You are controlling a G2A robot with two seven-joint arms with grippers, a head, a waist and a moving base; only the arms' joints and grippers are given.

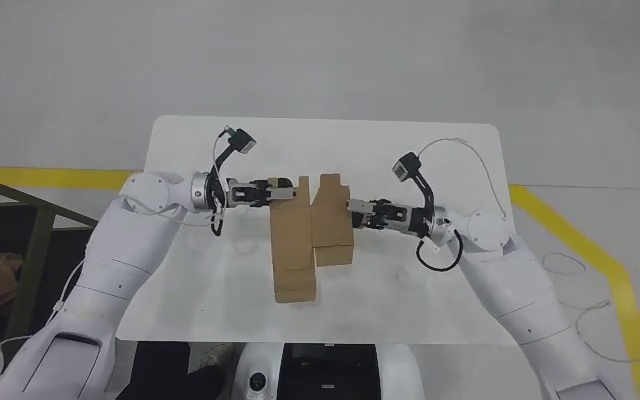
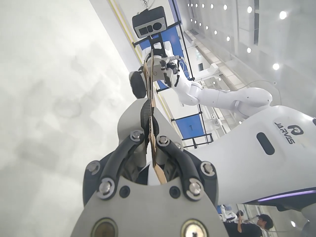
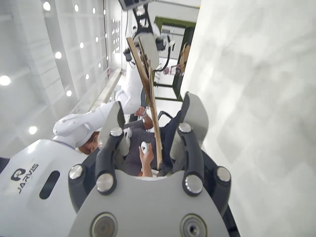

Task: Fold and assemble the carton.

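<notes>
The carton point(image 1: 300, 240) is a flattened brown blank, two panels side by side, one longer than the other. It is held flat over the white table point(image 1: 430, 290), between the two grippers.

The left gripper point(image 1: 283, 192) is at the far corner of the longer panel, and its fingers point(image 2: 128, 122) are pressed together on the cardboard edge. In the left wrist view the carton point(image 2: 155, 152) runs edge-on straight out from this pinch towards the other arm.

The right gripper point(image 1: 352, 211) is at the outer edge of the shorter panel, facing the left one across the carton. Its fingers point(image 3: 115, 117) are spread wide. The carton's edge point(image 3: 148, 85) passes between them, reaching only just inside the fingertips, with clear space on both sides. Whether the carton touches the table, I cannot tell.
</notes>
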